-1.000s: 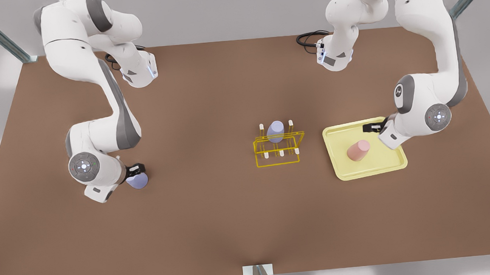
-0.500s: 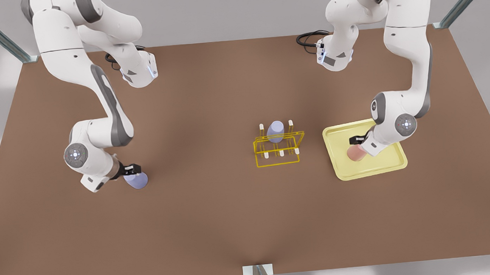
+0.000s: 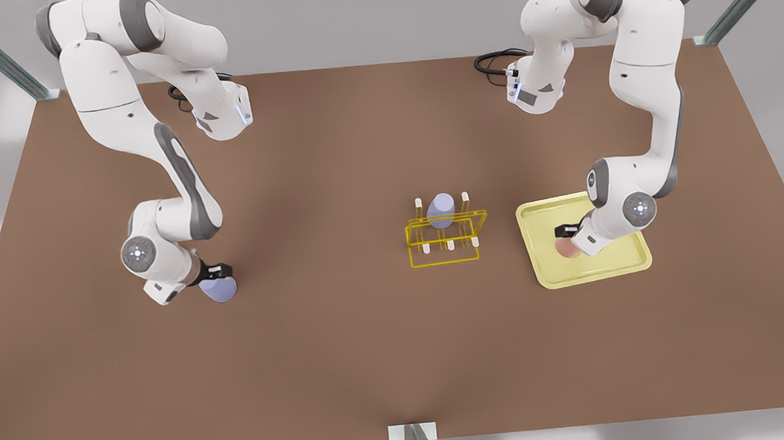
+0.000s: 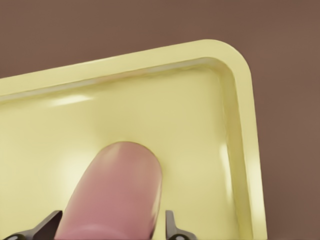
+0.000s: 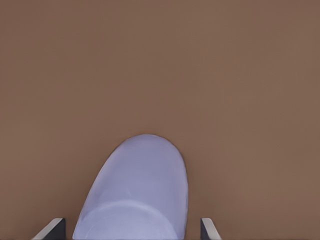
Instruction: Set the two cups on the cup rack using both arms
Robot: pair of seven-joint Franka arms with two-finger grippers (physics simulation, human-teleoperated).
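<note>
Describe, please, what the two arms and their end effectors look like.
Both arms are glossy white with rounded jointed segments and grey joint sections. Round grey caps near the wrists carry small lit dots. The bases bear grey markings, with black cables coiled beside them. The left end effector and the right end effector are small and black with two thin fingers.

Soft, even light from above falls on the matte brown bench (image 3: pixel 344 332), with faint diffuse shadows darkening it around the yellow wire cup rack (image 3: pixel 445 239). The glossy pale-yellow tray (image 4: pixel 235 130) carries mild highlights.
</note>
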